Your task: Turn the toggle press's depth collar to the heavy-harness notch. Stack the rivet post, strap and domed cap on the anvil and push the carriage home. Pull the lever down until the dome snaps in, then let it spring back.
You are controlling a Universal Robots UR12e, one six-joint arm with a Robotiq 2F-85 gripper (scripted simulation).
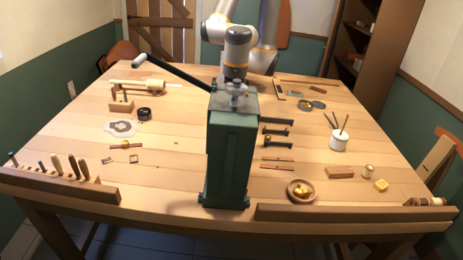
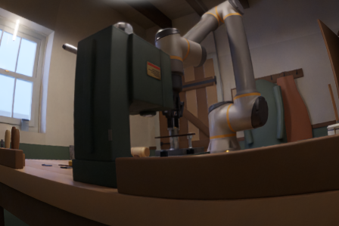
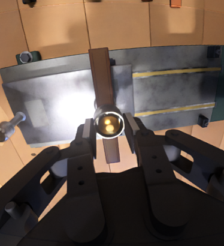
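The domed cap (image 3: 108,124), a shiny brass-lit dome, sits between the fingers of my gripper (image 3: 109,129), which is closed on it right above the brown strap (image 3: 103,99) that lies across the anvil on the grey carriage (image 3: 79,99). The strap runs crosswise over the carriage and overhangs its near edge. The rivet post is hidden under the cap. The green toggle press (image 1: 232,144) stands mid-table, its depth collar (image 1: 235,88) on top. Its black lever (image 1: 170,69) points up and back to the left. From the second side camera the gripper (image 2: 173,121) hangs behind the press body over the strap (image 2: 174,136).
The press head (image 2: 125,68) overhangs the carriage close beside my wrist. A carriage knob (image 3: 7,127) sticks out to the left, and yellow rails (image 3: 175,72) run toward the press. Spare straps (image 1: 276,167), a tray of caps (image 1: 301,190) and tools lie to the right.
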